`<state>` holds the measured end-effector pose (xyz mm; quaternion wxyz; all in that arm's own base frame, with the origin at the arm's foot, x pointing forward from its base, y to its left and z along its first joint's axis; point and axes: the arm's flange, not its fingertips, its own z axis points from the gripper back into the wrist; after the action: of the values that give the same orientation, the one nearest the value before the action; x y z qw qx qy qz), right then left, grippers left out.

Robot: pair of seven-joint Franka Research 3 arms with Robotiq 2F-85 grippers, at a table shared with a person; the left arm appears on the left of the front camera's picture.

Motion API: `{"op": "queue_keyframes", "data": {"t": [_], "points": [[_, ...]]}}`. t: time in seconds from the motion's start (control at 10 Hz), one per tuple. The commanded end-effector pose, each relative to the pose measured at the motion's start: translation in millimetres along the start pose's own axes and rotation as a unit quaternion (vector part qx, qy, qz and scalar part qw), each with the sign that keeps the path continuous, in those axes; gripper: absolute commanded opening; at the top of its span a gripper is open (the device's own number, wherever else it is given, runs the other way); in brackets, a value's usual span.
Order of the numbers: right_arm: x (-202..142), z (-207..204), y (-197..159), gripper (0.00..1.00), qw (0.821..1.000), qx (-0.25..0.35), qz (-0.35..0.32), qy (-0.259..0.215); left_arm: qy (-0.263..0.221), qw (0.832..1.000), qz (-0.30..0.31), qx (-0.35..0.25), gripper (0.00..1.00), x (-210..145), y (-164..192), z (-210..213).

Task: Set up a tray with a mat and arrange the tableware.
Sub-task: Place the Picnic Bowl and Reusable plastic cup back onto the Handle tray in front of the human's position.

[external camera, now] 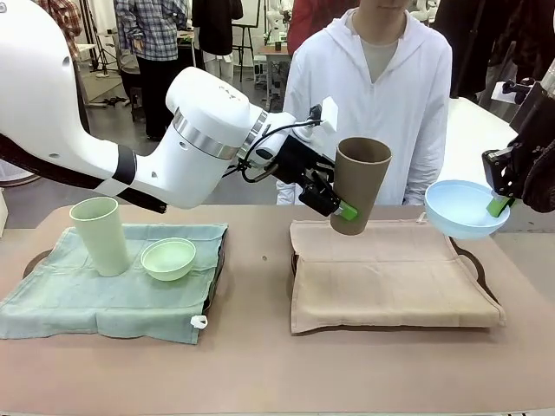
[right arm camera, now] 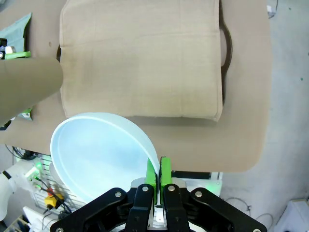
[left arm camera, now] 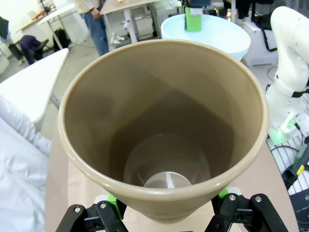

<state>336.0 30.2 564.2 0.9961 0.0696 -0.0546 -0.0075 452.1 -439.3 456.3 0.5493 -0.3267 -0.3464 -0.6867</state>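
A: State the items nearest the robot's side.
B: On the left, a green mat [external camera: 104,290] carries the pale green cup [external camera: 101,236], upright, and the pale green bowl [external camera: 168,258] just beside it; on the right, a beige mat [external camera: 390,277] covers a tray [external camera: 475,260].

A: Positions of the grippers?
B: The left gripper [external camera: 331,203] clamps the brown cup [external camera: 360,185] across its lower body, raised and tilted above the beige mat's far edge; the right gripper [external camera: 501,198], fingers pressed together, pinches the rim of the light blue bowl [external camera: 464,210], held aloft at the far right.

A: Beyond the table?
B: A person [external camera: 368,87] in white stands at the far side.
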Motion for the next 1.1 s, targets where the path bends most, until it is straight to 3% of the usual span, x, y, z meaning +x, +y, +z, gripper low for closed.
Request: {"op": "queue_keyframes", "data": {"t": [0.0,0.7,0.8,1.0], "points": [[1,-2,1,0.01,1.0,-0.001,0.002,-0.002,-0.005,1.0,-0.006,-0.005,0.0,2,2,3],[1,-2,1,0.01,1.0,-0.001,0.002,-0.002,-0.005,1.0,-0.006,-0.005,0.0,2,2,3],[0,0,0,0.04,1.0,0.0,0.0,0.0,0.0,1.0,0.0,0.0,0.82,0,0,0],[35,-39,-16,0.04,1.0,0.023,-0.003,-0.012,-0.053,0.998,-0.016,-0.023,0.82,-36,19,-12]]}}
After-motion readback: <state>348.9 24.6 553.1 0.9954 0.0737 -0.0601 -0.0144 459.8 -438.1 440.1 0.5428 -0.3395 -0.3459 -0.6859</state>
